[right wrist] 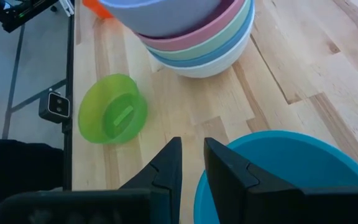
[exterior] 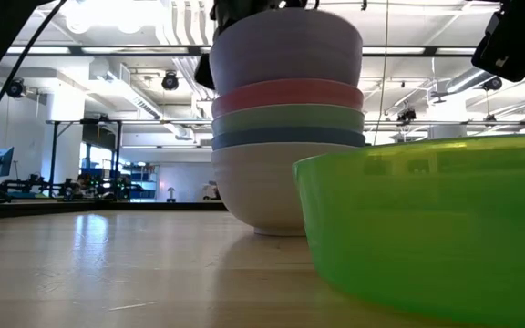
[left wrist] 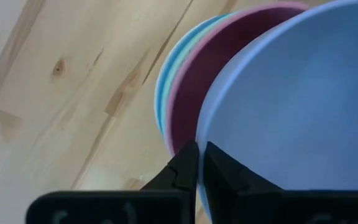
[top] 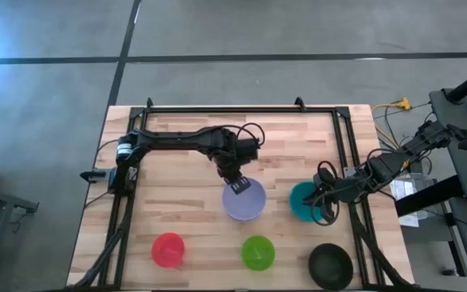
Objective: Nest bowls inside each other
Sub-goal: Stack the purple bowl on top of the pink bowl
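Frame bottom, high view: red bowl (top: pixel 168 249), bright green bowl (top: pixel 258 252) and black bowl (top: pixel 331 265) are sitting loose in a row. Mid-frame, left gripper (top: pixel 237 183) is pinching the lavender bowl (top: pixel 244 201) rim, fingers pressed together, atop the nested stack. Right of it, right gripper (top: pixel 326 200) is hovering above the teal bowl (top: pixel 303 200) rim, fingers narrowly apart.

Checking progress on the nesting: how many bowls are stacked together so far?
5, in one stack mid-table: lavender bowl on top, then pink, pale green, blue, white at the bottom. Others could sit hidden inside.
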### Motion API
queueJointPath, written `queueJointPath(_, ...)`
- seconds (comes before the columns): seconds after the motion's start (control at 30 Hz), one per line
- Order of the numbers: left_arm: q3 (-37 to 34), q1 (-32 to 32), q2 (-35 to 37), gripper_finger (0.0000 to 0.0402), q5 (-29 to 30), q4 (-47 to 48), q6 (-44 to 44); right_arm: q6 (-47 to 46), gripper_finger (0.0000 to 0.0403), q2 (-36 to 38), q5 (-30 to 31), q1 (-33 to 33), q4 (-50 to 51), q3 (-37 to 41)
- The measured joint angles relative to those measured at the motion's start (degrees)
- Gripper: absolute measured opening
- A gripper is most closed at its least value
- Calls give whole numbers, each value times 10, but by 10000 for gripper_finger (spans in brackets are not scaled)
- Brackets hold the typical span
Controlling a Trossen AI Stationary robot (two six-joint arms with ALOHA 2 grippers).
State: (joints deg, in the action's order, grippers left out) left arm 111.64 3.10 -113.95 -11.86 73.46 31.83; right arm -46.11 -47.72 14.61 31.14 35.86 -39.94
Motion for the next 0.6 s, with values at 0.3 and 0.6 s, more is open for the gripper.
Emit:
queueJointPath(0.3,-27,-2,0,2,14,-15,8,0,63,0,0,0,-1,0)
queueJointPath(0.6,-25,-2,0,2,23,-27,9,5,63,0,0,0,-1,0)
